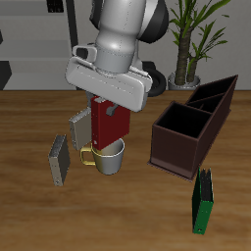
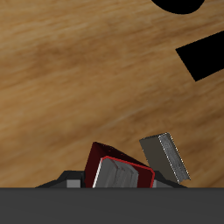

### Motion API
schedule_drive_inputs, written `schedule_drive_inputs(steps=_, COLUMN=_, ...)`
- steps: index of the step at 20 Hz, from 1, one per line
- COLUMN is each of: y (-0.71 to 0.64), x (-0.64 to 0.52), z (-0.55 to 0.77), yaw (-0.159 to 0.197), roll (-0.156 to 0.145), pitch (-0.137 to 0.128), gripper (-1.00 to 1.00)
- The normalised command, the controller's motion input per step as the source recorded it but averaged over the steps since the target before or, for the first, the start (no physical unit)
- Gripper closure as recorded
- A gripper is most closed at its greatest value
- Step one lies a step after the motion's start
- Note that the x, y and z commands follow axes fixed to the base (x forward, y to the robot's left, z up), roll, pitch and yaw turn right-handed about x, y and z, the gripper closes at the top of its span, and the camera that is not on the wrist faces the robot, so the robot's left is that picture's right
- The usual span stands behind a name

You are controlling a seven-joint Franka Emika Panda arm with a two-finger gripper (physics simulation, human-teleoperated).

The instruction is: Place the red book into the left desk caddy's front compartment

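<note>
The gripper (image 1: 106, 106) is closed on the top of the red book (image 1: 108, 124), which hangs upright with its long axis vertical, above the mug (image 1: 110, 157) and just beside a grey book (image 1: 79, 128). The left desk caddy (image 1: 192, 125) stands well apart to one side, its long axis running from the table's front toward the back. The table (image 1: 127, 211) between book and caddy is bare, but the front compartment (image 1: 182, 124) is narrow, so the book probably needs lining up with its walls.
</note>
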Motion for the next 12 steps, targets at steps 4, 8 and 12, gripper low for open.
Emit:
schedule_drive_inputs(steps=4, y=0.13, x=-0.55, z=0.57, yaw=0.078, roll=0.002, pitch=-0.051, gripper=1.0)
schedule_drive_inputs(steps=8, y=-0.01, x=-0.37, z=0.33, yaw=0.049, roll=-0.015, pitch=-0.015, gripper=1.0)
schedule_drive_inputs(steps=12, y=0.19, x=-0.77, z=0.39, yaw=0.028, roll=-0.039, pitch=-0.028, gripper=1.0)
